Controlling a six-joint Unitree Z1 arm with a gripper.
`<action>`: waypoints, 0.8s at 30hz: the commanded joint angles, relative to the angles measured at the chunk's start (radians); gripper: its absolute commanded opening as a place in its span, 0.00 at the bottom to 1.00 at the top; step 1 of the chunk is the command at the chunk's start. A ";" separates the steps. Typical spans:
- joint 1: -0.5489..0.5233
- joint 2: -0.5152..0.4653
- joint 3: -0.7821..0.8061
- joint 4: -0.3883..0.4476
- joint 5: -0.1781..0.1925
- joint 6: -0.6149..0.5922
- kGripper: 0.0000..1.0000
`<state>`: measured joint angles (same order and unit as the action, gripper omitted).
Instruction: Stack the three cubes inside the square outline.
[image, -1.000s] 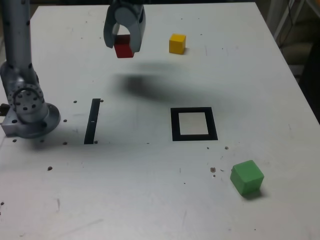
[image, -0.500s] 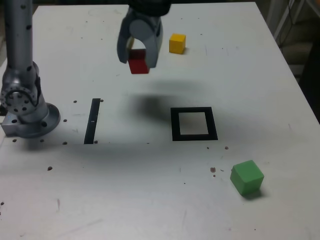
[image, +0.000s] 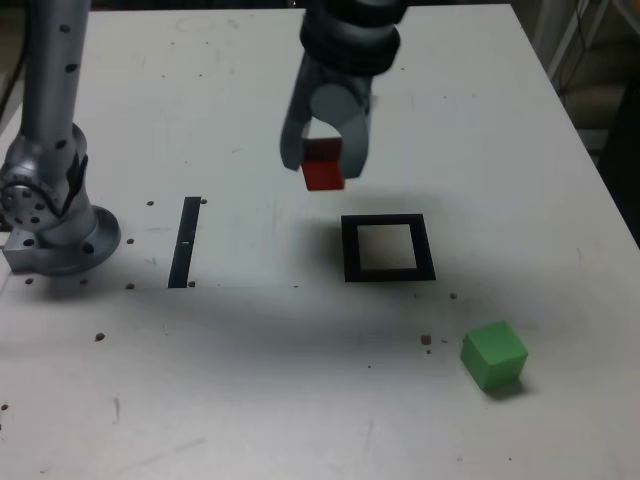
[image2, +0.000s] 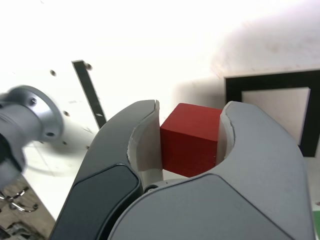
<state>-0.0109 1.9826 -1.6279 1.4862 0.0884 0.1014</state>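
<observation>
One red cube (image2: 190, 140) is being gripped between the fingertips of the gripper (image: 323, 165), the pads pressing on opposite sides. The lower part is being left free, presumably so the block can meet the table (image: 250, 400) first.

The load is hanging above the table, just beside the square outline (image: 428, 250), on its far-left side in the exterior view. The arm is probably carrying it there as the base of the stack; a shift over the outline's pale centre, then lowering, is likely needed.

The green cube (image: 493, 355) is resting outside the outline, near side and to its right in the exterior view. The black strip (image: 185, 242) is lying well to the outline's left there.

Hard to make out: the yellow cube is not showing clearly, probably being blocked by the gripper beyond the outline. The wrist view is cutting off part of the outline and nearly all the green cube. Height above the table is staying uncertain.
</observation>
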 joint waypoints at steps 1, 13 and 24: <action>-0.014 0.021 -0.016 0.003 -0.006 -0.013 0.36; -0.086 0.139 -0.120 0.011 -0.042 -0.069 0.36; -0.089 0.226 -0.163 0.003 -0.048 -0.076 0.36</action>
<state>-0.1019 2.1994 -1.7830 1.4917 0.0427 0.0268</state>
